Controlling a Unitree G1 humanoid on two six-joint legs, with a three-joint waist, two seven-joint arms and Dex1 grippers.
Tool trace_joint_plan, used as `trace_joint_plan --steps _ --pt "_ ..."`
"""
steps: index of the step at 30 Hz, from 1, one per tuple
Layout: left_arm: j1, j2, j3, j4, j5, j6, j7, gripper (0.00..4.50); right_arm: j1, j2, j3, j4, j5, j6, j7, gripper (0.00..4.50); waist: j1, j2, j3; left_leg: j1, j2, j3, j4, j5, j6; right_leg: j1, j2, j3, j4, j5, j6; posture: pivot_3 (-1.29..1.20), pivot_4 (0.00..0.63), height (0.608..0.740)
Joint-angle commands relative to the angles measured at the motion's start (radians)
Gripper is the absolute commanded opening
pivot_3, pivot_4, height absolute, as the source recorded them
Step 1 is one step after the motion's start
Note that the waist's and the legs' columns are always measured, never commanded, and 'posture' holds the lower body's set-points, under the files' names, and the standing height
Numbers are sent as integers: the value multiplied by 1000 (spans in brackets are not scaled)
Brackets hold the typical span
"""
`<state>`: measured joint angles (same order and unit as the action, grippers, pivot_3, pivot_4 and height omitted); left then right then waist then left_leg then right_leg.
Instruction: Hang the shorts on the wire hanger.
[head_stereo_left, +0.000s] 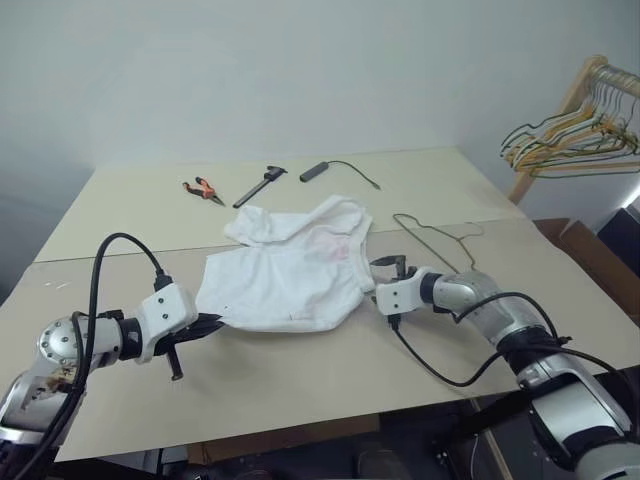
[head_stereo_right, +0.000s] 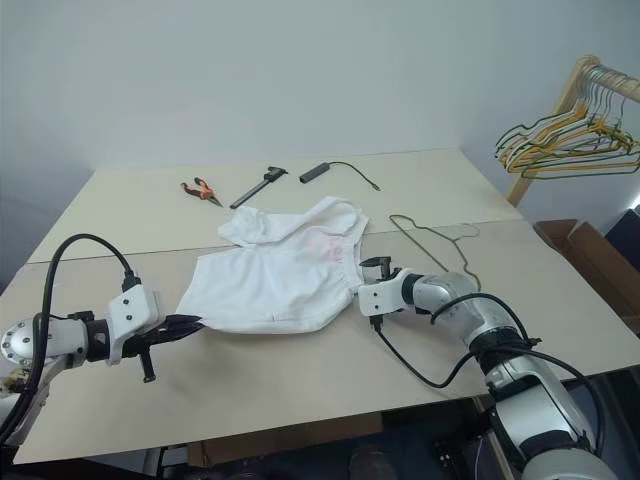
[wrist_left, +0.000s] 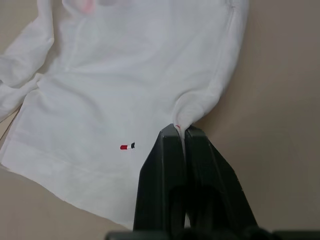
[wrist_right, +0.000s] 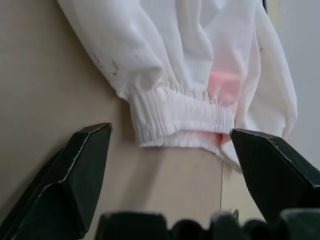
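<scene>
The white shorts (head_stereo_left: 290, 270) lie spread on the tan table, with a faint pink patch toward their far side. My left gripper (wrist_left: 180, 131) is shut on a pinch of cloth at the shorts' near-left corner, not far from a tiny red mark (wrist_left: 127, 146). At the shorts' right side my right gripper (wrist_right: 170, 137) stands open, its fingers level with the gathered elastic waistband (wrist_right: 180, 122) and just short of it. The wire hanger (head_stereo_left: 440, 238) lies flat on the table to the right of the shorts, beyond my right gripper (head_stereo_left: 388, 265).
At the table's far side lie orange-handled pliers (head_stereo_left: 203, 189), a dark caliper (head_stereo_left: 260, 186) and a black stick with a cable (head_stereo_left: 318, 170). A wooden rack with bunched hangers (head_stereo_left: 580, 135) stands at the far right. A cardboard box (head_stereo_left: 590, 255) sits beside the table's right edge.
</scene>
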<state>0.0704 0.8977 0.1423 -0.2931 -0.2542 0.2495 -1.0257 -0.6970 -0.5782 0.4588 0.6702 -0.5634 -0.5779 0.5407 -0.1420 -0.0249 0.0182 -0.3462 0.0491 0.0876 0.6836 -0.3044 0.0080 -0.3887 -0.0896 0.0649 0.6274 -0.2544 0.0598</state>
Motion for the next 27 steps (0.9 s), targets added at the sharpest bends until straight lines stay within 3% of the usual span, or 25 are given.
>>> trace_joint_plan --steps 1,4,14,18,27 --pt "1 -1 27 -32 -13 -1 14 3 -52 29 6 61 2 -46 -22 4322 -6 0 0 0 0 -1 0 0 0 0 0 0 0 0 0 -60 0 740" --pt "12 -3 25 -38 -13 -4 19 0 -76 45 25 107 -10 -86 -20 3573 -13 0 0 1 0 -3 0 0 0 1 0 0 1 0 0 -55 0 740" --pt "28 -4 26 -15 -11 -12 25 0 -74 30 46 128 -30 -152 -43 22 -17 0 0 2 0 -7 0 0 0 1 0 1 1 1 1 -60 0 740" --pt "50 6 35 -13 -12 -5 19 0 -24 -21 25 56 -14 -145 -27 22 -16 0 0 2 0 -7 0 0 0 1 -1 1 1 1 1 -63 0 740" --pt "286 117 203 -40 -36 27 -105 0 286 -291 -128 -456 128 -30 129 22 -13 0 0 0 0 -7 -1 0 0 -1 -1 0 1 1 1 -89 0 740"
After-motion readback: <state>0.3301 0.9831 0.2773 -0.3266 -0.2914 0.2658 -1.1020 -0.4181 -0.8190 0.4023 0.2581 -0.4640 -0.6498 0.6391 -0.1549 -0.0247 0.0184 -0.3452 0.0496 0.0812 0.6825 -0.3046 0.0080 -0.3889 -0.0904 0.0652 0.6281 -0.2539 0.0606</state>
